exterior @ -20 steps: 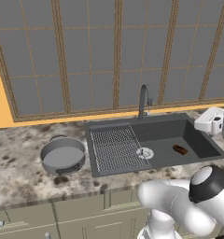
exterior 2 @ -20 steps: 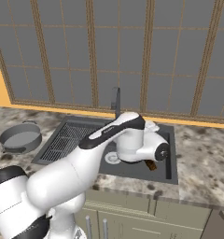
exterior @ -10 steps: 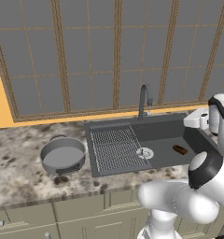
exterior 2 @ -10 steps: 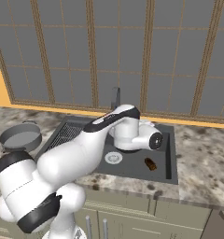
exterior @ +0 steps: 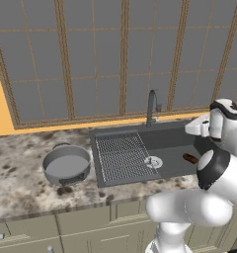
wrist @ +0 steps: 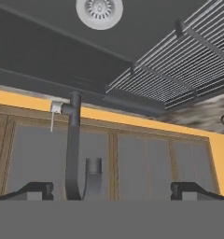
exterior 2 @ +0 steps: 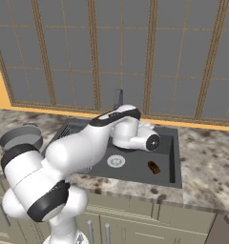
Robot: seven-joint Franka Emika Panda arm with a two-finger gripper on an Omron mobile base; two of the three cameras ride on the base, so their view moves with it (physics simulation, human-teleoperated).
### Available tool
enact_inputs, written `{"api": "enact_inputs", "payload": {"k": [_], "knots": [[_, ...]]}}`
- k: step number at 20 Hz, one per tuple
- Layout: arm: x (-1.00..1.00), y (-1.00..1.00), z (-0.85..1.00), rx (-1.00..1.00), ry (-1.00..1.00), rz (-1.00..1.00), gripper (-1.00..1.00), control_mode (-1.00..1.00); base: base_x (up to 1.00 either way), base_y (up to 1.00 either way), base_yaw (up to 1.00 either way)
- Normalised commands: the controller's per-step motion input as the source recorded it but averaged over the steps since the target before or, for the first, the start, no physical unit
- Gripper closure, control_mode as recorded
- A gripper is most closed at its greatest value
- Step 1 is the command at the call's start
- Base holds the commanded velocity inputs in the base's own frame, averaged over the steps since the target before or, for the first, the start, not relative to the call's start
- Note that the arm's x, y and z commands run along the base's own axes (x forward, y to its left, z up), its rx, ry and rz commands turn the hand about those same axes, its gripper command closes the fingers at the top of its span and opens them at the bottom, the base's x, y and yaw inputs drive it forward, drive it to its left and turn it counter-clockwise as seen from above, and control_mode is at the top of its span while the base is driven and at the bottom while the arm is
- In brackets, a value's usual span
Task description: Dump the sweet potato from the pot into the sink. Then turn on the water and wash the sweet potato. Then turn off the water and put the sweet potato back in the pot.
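The white arm (exterior 2: pixel 83 147) rises from its base, bends at a dark elbow and reaches forward, its wrist turned sideways. The gripper (wrist: pixel 112 189) points level, upside down, its two dark fingers (wrist: pixel 35 189) spread wide and holding nothing.

A speckled stone desk (exterior: pixel 21 173) is seen running beneath a wall of gridded panels, with pale cabinet fronts (exterior: pixel 81 222) below its front edge. A dark grey sink (exterior: pixel 165 143) is recessed into the desk; its left part is taken up by a ribbed draining grid (exterior: pixel 121 157), and a round silver drain (exterior: pixel 153 161) is set just beside the grid. The sweet potato (exterior: pixel 190 158) is seen lying on the basin floor, to the right of the drain and apart from it. A dark gooseneck faucet (exterior: pixel 151 107) is mounted at the sink's back edge. The pot (exterior: pixel 67 164) is set upright on the desk, left of the sink.
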Motion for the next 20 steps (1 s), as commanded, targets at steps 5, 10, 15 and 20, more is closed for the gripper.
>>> {"api": "enact_inputs", "payload": {"k": [5,10,15,20], "knots": [[0.46,0.19,-0.16,0.00,-0.01,0.00,-1.00,-1.00,0.00,0.00,0.00],[0.44,0.11,-0.18,0.00,0.00,0.00,-1.00,-1.00,0.00,0.00,0.00],[0.47,0.01,-0.20,0.00,0.00,0.00,-1.00,-1.00,0.00,0.00,0.00],[0.47,0.00,-0.13,0.00,0.00,0.00,-1.00,-1.00,0.00,0.00,0.00]]}}
